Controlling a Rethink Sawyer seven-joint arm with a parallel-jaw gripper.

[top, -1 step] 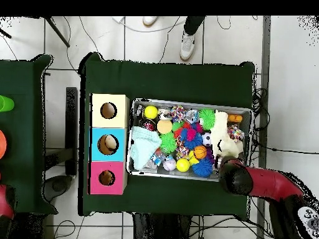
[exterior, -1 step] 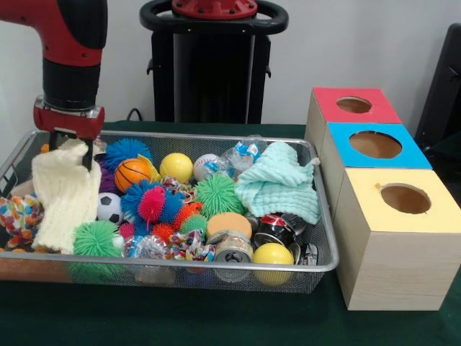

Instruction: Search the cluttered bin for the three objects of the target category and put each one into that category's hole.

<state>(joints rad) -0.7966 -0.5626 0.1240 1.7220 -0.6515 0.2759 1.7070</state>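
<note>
The gripper (exterior, -1 step: 74, 144) was closed on the top edge of a cream knitted cloth (exterior, -1 step: 66, 194), which hung down from it inside the wire bin (exterior, -1 step: 216, 265). The red and black arm (exterior, -1 step: 72, 50) was held upright above the bin's end farthest from the three boxes. A mint cloth (exterior, -1 step: 279, 182) lay in the bin's opposite end, nearest the blue box (exterior, -1 step: 374, 155).

Silvery wire-mesh metal bin (exterior, -1 step: 325, 249), ribbed cream knitted cloth (exterior, -1 step: 66, 194), soft waffle-textured mint cloth (exterior, -1 step: 279, 180), shiny metal cans (exterior, -1 step: 234, 249), spiky rubbery balls (exterior, -1 step: 217, 193), pale matt wood-grain boxes (exterior, -1 step: 382, 270) with painted tops, dark green matt table cover (exterior, -1 step: 216, 317)
</note>
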